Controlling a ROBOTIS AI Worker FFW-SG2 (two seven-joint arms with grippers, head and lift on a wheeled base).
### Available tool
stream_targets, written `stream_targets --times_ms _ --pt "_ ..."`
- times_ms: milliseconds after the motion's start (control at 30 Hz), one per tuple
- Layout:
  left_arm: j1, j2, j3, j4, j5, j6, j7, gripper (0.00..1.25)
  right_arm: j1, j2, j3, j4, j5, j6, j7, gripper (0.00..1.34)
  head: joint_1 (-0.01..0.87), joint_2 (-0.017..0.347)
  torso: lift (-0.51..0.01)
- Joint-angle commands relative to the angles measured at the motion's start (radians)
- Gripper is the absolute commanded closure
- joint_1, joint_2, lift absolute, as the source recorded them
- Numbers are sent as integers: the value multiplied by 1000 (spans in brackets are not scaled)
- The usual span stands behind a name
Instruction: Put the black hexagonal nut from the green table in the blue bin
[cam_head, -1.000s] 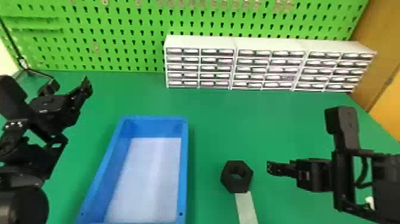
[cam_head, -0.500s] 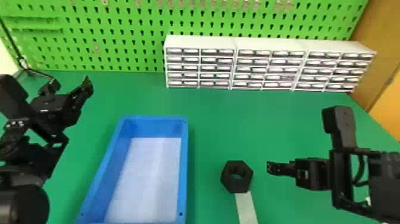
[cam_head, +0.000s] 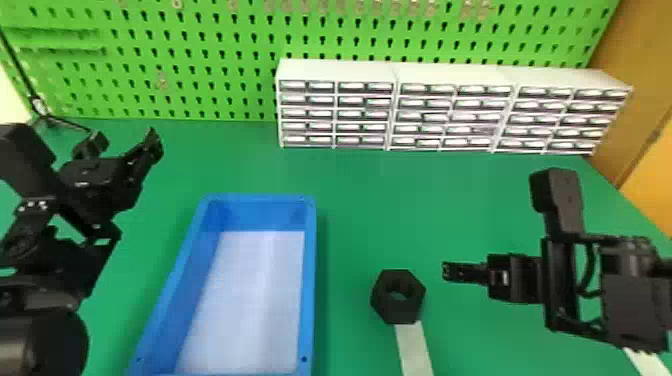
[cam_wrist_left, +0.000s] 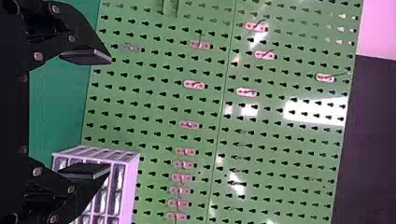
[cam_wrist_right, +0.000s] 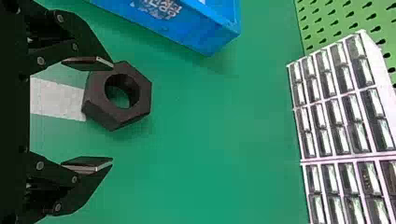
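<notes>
Lying near blue bin (cam_head: 310, 280), black nut (cam_head: 397, 311)

Green desk backed by a green pegboard, with white drawers between.

In the head view, the pegboard (cam_head: 220, 50) spans the top of the frame, rows of dark slots across it and small hooks (cam_head: 176, 4) near its upper edge. White drawers (cam_head: 362, 114) stand along the back of the desk (cam_head: 400, 200), from upper centre to upper right. An orange-brown wall (cam_head: 650, 185) fills the right edge; a thin black rod (cam_head: 17, 65) slants at upper left. White glare (cam_wrist_left: 315, 112) shines off the pegboard in the left wrist view.
</notes>
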Motion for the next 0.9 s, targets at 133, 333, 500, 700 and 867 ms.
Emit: stream_targets --times_ms 133,333,500,700,867 --pt "-5 0 -12 7 1 0 0 433 -53 41 30 62 46 3 0 533 692 8 -97" --pt "-8 -1 -19 14 3 0 0 433 -77 64 74 94 87 3 0 533 692 8 -97" --pt "-13 -1 -29 18 4 0 0 433 -93 61 119 117 107 3 0 533 692 8 -97" --pt "-13 -1 -30 23 8 0 0 433 -100 64 143 138 129 3 0 533 692 8 -97" --pt "-13 -1 -32 24 9 0 0 433 -102 74 154 144 162 2 0 533 692 8 -97"
